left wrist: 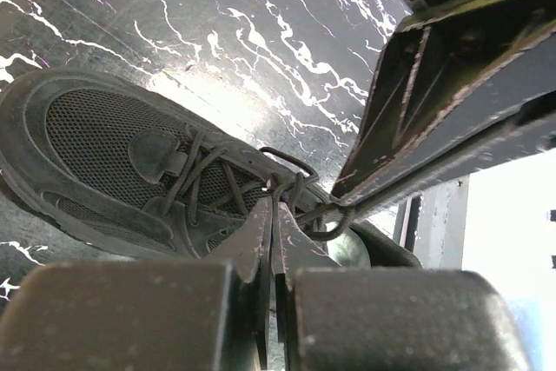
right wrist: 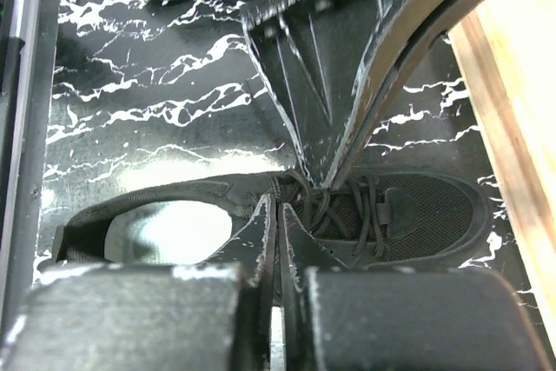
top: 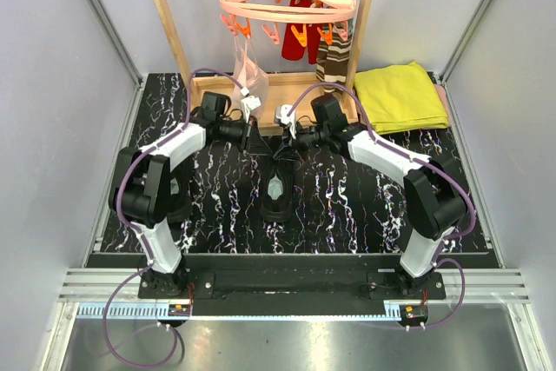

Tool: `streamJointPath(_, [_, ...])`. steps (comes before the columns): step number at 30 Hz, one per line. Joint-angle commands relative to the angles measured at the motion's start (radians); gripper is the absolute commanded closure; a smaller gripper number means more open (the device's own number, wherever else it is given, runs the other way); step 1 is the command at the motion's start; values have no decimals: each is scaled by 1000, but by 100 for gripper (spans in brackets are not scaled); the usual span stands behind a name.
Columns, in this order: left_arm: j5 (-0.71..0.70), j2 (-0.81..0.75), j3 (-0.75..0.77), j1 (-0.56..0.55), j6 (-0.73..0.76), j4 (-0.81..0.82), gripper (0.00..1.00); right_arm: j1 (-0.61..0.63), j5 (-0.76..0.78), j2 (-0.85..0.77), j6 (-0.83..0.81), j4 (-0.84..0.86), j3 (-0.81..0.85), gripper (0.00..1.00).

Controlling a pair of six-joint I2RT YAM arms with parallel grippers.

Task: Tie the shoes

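Left gripper (left wrist: 274, 197), right gripper (right wrist: 278, 204) on laces (left wrist: 205, 171)

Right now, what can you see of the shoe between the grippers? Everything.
The shoe is black and low-top, with a mesh toe panel and a pale insole showing. It sits upright on the marbled table, toe away from the arm bases. Thin black laces cross its tongue; the left gripper and right gripper are shut on them.
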Motion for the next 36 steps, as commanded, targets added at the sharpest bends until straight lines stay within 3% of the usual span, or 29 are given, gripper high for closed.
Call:
streamJointPath(1, [-15, -80, -11, -3, 29, 12, 100, 8, 5, -64, -42, -34, -24, 100])
streamJointPath(23, [-249, -192, -106, 51, 87, 21, 100, 8, 63, -199, -31, -106, -179, 100])
streamJointPath(36, [-259, -157, -109, 87, 42, 52, 100, 5, 81, -201, -35, -114, -205, 100])
